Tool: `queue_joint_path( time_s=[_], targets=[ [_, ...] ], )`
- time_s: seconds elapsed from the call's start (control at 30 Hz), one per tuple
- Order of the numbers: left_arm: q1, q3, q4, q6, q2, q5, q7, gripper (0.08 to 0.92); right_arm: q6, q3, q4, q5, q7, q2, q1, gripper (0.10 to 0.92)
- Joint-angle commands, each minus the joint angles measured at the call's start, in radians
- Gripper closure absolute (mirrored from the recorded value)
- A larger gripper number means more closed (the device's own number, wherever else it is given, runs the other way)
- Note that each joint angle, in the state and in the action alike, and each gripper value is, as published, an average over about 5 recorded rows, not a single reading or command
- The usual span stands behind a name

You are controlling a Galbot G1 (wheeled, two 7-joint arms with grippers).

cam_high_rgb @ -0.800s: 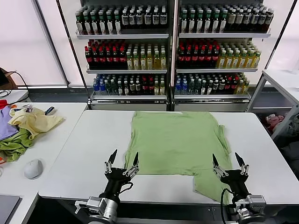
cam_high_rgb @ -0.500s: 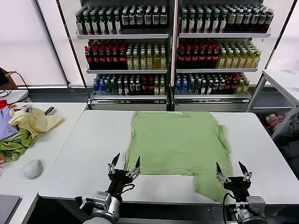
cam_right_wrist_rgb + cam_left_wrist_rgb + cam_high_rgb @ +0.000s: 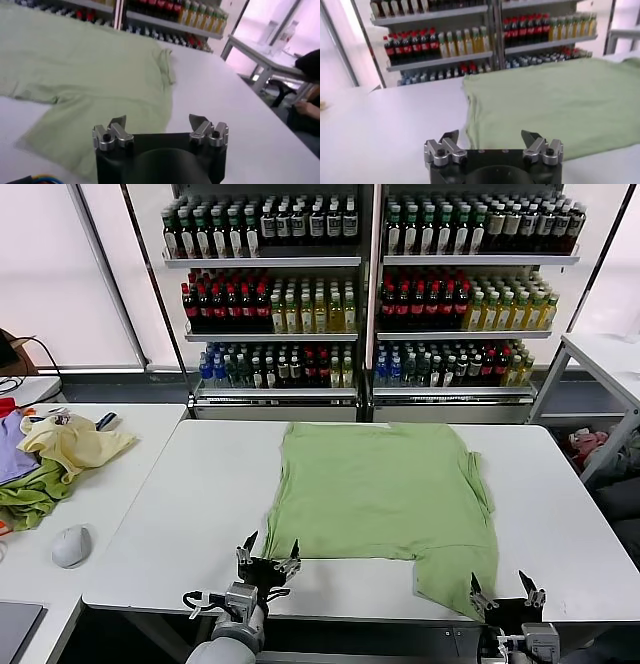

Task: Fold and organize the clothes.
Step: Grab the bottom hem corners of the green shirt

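Although much of the white table (image 3: 180, 514) is bare, its middle is taken up by the light green shirt (image 3: 375, 489), which is spread flat, with one flap reaching the near edge on the right. Soft, light cloth of this kind is judged to sag and crease when lifted, so a hold at the near hem corners or the sleeve edges is suggested — not the middle. Collar, buttons and any print are not to be made out; the shirt is probably lying face down. On the side table at far left a heap of other garments (image 3: 50, 459) is seen, cut off by the frame. At the near edge the left gripper (image 3: 267, 551) and right gripper (image 3: 507, 591) are held low — both spread wide, nothing between the fingers, neither touching the cloth.
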Motion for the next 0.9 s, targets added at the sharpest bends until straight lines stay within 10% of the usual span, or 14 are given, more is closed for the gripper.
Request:
queue_joint_path(
  time_s=[0.03,0.37,0.9],
  targets=[
    [-0.015,0.014,0.049,0.066,0.004,0.016,-0.059,0.177,-0.036,-0.006,0.000,-0.031,-0.004,0.013,-0.035,0.203],
    [-0.032,0.018,0.055,0.064,0.010,-0.080,-0.055,0.194,-0.048,-0.017,-0.027,0.014,-0.004,0.020,-0.036,0.379],
    [-0.045,0.014,0.054,0.063,0.049,-0.126,-0.041,0.622,-0.050,0.007,-0.016,0.100,-0.029,0.003,-0.030,0.828]
  ],
)
